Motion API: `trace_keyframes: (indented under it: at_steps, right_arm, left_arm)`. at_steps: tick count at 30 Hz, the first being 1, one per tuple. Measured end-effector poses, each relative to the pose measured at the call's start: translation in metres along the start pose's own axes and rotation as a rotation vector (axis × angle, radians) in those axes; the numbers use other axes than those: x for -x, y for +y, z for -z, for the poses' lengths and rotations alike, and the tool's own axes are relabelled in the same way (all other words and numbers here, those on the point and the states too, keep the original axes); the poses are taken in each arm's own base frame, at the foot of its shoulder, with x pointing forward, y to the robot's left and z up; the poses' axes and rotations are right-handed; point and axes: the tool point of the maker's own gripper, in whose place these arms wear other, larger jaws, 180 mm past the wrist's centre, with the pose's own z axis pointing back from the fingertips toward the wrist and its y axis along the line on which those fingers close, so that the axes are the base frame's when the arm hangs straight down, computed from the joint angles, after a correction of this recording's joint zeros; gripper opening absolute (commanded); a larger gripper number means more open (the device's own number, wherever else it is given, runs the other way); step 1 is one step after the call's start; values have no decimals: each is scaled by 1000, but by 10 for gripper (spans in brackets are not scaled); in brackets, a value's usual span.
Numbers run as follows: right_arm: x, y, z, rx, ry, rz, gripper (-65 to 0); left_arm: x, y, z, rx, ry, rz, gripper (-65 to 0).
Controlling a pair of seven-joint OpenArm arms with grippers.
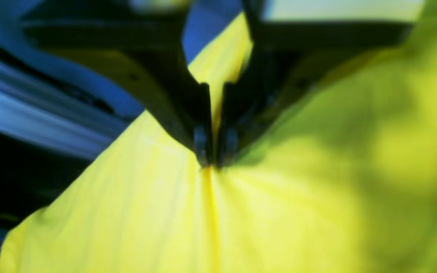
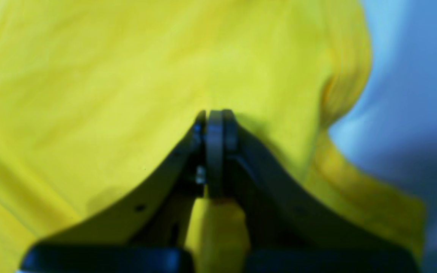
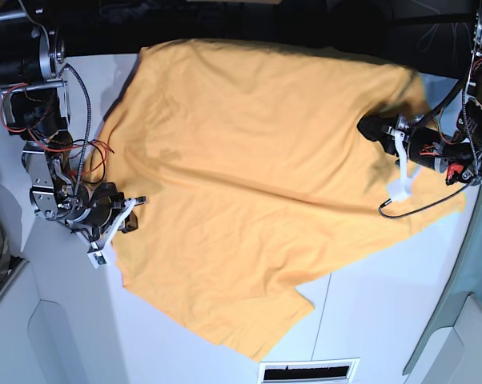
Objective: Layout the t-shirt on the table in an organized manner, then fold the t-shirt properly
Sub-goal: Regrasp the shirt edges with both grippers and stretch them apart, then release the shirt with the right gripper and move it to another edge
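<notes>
I am still at the first part of the job. The shirt (image 3: 257,184) is spread out over the table (image 3: 185,344), but it is not neat yet. It lies crooked, with soft wrinkles running across it. Its far edge hangs over the far side of the table. One corner points toward the near side. No fold has been made, as far as I can tell. So I think the smoothing is partly done, and all the folding is left.

My left tool (image 1: 212,157) is on the right side of the scene. Its two fingers are pressed close on a little ridge of shirt. The cloth fans out from that pinch. I judge it is gripping the right edge of the shirt.

My right tool (image 2: 214,117) is on the left side of the scene, at the left edge of the shirt. Its fingers are pressed together. In the wrist view I see yellow cloth behind the fingers and some yellow down low between them. I think it pinches the shirt edge there, but the picture is blurry, so I am not sure.

The shirt lies between my two tools, with one tool at each side. I guess I need to pull it straight and flat before I can fold it.
</notes>
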Motion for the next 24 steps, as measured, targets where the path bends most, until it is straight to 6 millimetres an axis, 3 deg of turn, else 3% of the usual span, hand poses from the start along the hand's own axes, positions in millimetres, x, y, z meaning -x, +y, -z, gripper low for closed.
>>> trace_keyframes:
  at_steps: [4,6,9,12,18,24]
  right_arm:
    - [1,2,0,-4,3,3,-650]
    - [5,-2,-2,-2,14,8,-650]
    - [17,-14,-9,-2,21,47,-650]
    - [24,-20,-14,-6,22,91,-650]
    - [48,-22,-25,-24,39,146,-650]
    - [74,-21,-42,-36,21,221,-650]
  left_arm:
    - [-3,9,5,-76,5,66,-582]
    - [-24,21,0,-156,-68,96,-603]
    - [-62,54,-24,-391,-139,113,-611]
    - [-77,73,-42,-527,-141,112,-611]
    - [-110,69,-46,-622,-159,145,-611]
    - [-136,46,-32,-609,-182,178,-611]
